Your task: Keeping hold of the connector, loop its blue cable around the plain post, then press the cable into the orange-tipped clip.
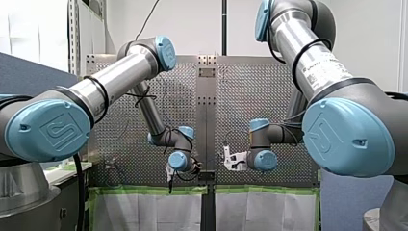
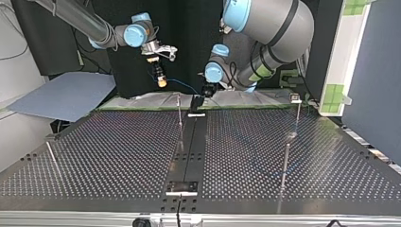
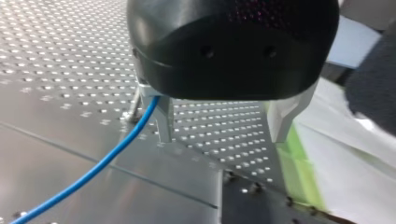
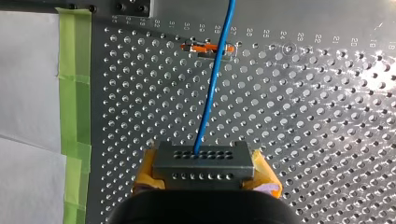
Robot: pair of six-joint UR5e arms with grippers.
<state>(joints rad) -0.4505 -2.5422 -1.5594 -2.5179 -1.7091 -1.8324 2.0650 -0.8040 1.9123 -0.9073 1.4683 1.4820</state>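
Note:
My right gripper (image 4: pixel 203 179) has yellow pads and is shut on a grey connector (image 4: pixel 203 160) with rows of holes. The blue cable (image 4: pixel 212 88) leaves the connector and crosses above the orange-tipped clip (image 4: pixel 208 48) on the perforated plate. In the top view my right gripper (image 2: pixel 161 80) hangs above the table's far edge, and the cable (image 2: pixel 182 85) runs from it to my left gripper (image 2: pixel 198 100). My left gripper (image 3: pixel 222 135) is open, its metal fingers (image 3: pixel 163 122) wide apart. The cable (image 3: pixel 107 158) passes close by one finger, next to a thin metal post (image 3: pixel 134 105).
Thin upright posts stand on the perforated table (image 2: pixel 118 156): one near the far middle (image 2: pixel 179 113), two at the top view's right (image 2: pixel 296 116) (image 2: pixel 285 163), one at its left (image 2: pixel 52 158). Green-taped white sheeting (image 3: pixel 355 158) lines the table's edge by the arms.

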